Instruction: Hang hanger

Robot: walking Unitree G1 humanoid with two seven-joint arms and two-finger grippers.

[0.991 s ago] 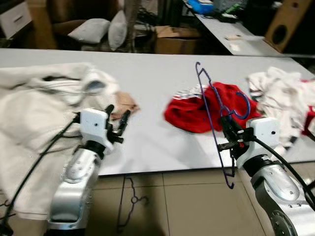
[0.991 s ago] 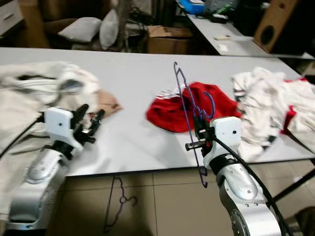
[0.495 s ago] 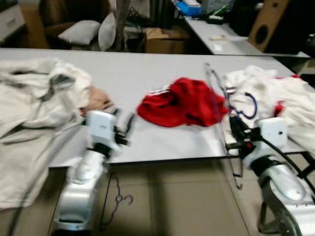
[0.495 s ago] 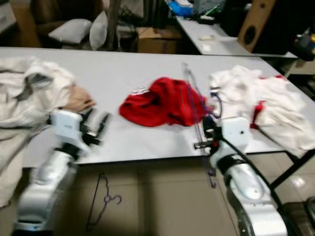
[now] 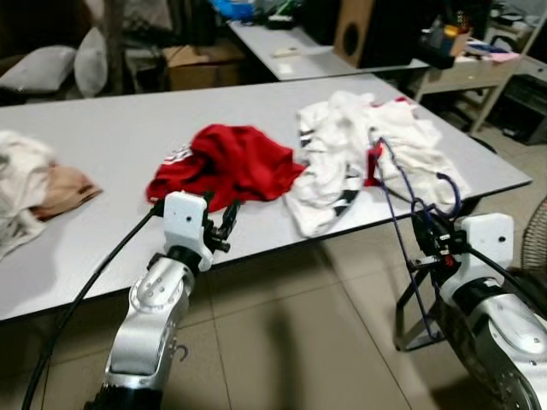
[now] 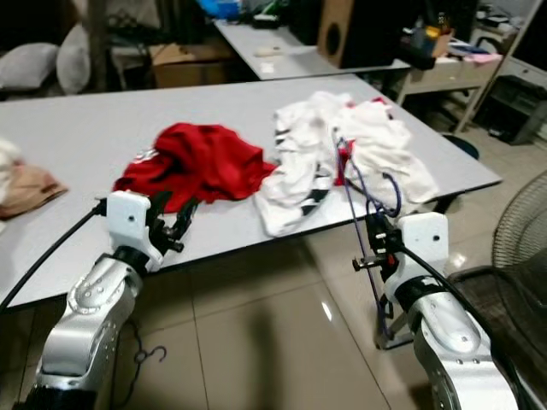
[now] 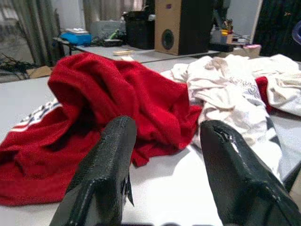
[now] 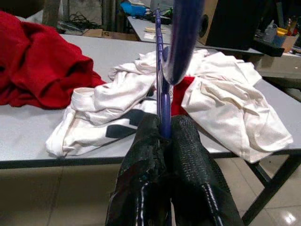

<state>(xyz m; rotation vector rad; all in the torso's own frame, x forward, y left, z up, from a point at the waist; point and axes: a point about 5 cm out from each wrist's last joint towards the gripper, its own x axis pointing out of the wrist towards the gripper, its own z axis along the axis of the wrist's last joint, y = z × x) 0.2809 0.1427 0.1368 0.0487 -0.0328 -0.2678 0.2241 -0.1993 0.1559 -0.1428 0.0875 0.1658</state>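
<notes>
A thin purple wire hanger (image 5: pixel 395 224) stands upright off the table's front right corner, its hook (image 5: pixel 447 190) curling toward the white clothes. My right gripper (image 5: pixel 430 249) is shut on the hanger's wire (image 8: pixel 164 101), and the two black fingers (image 8: pixel 186 155) press together around it. My left gripper (image 5: pixel 227 224) hovers open at the table's front edge, just before a red garment (image 5: pixel 226 161). Its fingers (image 7: pixel 106 174) stand apart with nothing between them.
A grey table (image 5: pixel 111 128) carries the red garment, a heap of white clothes (image 5: pixel 363 141) and a beige cloth (image 5: pixel 60 188). Another hanger's hook (image 6: pixel 150 354) lies on the tiled floor. A fan (image 6: pixel 511 256) stands at right. A second table with a speaker (image 5: pixel 359 30) lies beyond.
The camera has swung to the right, so the table's right end and the floor beyond it have come into view. The right gripper still holds the hanger upright; the left stays open.
</notes>
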